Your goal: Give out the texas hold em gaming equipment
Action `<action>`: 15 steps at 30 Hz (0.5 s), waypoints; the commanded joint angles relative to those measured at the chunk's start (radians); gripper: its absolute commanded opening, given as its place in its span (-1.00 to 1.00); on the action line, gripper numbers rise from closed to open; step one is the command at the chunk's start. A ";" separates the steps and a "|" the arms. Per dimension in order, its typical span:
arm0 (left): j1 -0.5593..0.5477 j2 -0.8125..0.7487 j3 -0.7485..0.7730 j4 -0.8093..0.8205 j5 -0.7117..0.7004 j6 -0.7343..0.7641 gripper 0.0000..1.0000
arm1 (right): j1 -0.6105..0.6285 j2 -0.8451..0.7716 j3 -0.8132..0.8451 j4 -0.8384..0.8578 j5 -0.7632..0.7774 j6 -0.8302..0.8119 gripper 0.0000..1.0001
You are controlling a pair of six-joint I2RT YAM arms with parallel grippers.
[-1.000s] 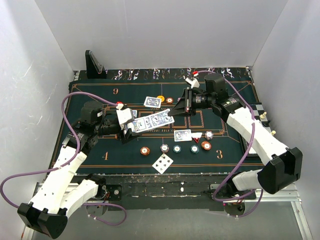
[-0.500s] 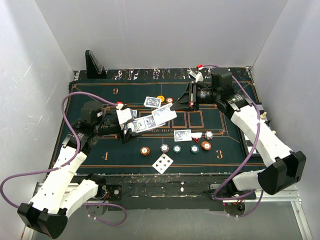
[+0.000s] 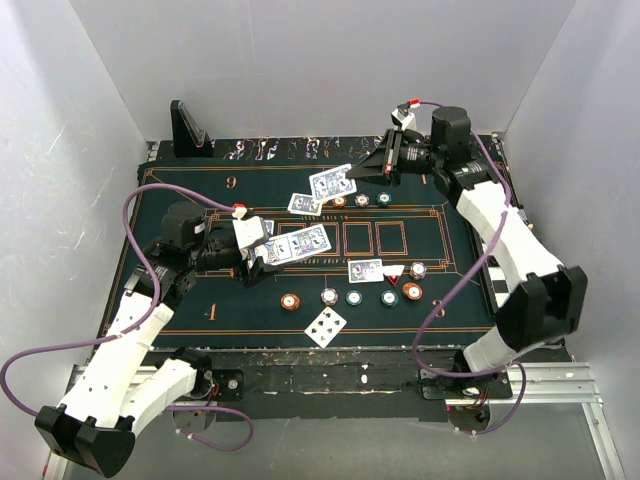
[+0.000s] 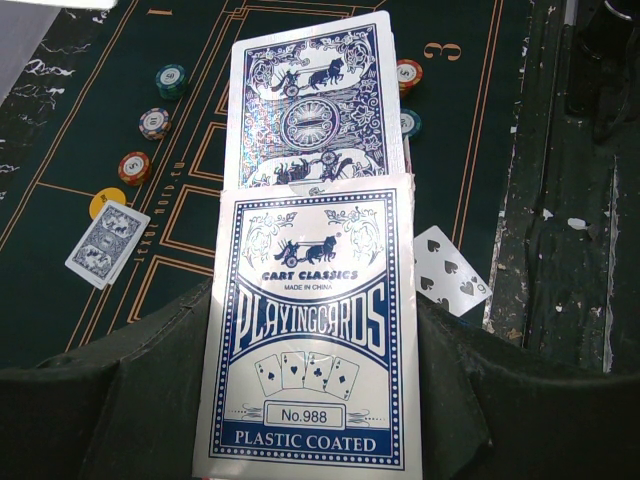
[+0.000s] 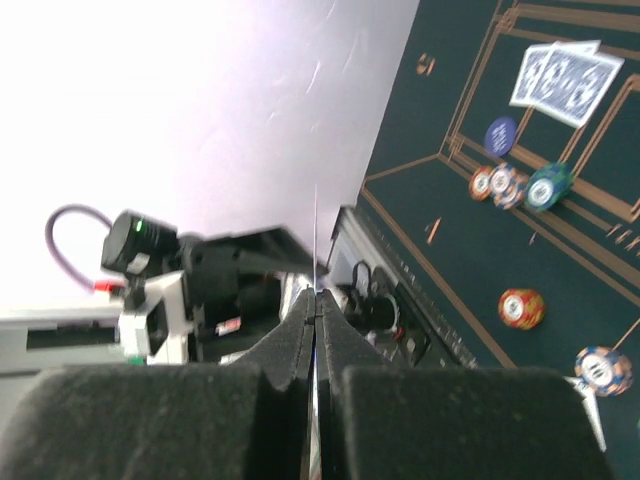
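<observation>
left pincer (image 3: 257, 254) clenched on card box (image 4: 310, 330) (deck (image 4: 310, 100) protruding from it) | right pincer (image 3: 380, 168) grasping one card (image 3: 332, 183) above far surface (image 3: 180, 200) | step, judged: dealing | next, likely: lower card flat beside far chips (image 3: 362, 200), then release

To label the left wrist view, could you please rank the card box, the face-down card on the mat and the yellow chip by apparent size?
1. card box, though it sits nearest the camera, which inflates it.
2. face-down card.
3. yellow chip, partly covered by that card.
</observation>
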 commanded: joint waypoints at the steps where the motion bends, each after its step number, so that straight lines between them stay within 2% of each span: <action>1: 0.004 -0.009 0.007 0.022 0.028 0.007 -1.00 | -0.040 0.144 0.090 0.083 0.008 0.010 -0.97; 9: 0.004 -0.006 0.018 0.023 0.040 -0.004 -1.00 | -0.015 0.563 0.309 0.076 0.129 -0.028 -0.97; 15: 0.003 -0.009 0.024 0.020 0.049 0.000 -1.00 | 0.049 0.825 0.551 -0.005 0.250 -0.037 -0.97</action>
